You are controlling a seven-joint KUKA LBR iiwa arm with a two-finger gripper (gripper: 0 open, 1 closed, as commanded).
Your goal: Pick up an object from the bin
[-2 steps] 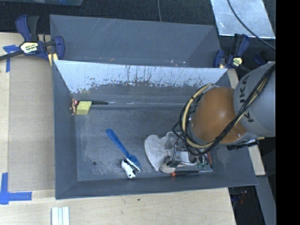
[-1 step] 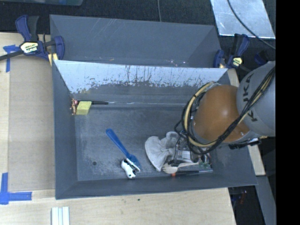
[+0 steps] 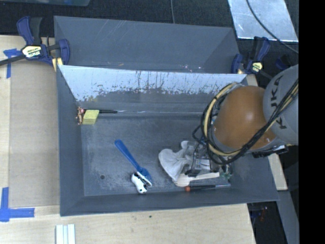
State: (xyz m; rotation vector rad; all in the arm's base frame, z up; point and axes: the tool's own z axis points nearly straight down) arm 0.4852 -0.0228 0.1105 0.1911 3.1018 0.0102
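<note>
Arm point(image 3: 245, 120): reaches from right, wrist bent down into bin's point(image 3: 152, 131) lower right corner.
Gripper point(image 3: 199, 168): on white cloth point(image 3: 170, 161); grip hidden, can't tell.

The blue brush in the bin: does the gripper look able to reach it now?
Probably yes. The blue brush lies on the bin floor, a black-and-white toy against its lower end; the gripper hangs by the white cloth just beside it.

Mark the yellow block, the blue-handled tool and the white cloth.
yellow block point(image 3: 90, 117): camera view, its top face.
blue-handled tool point(image 3: 128, 157): camera view, middle of handle.
white cloth point(image 3: 171, 161): camera view, its left folds.
</note>
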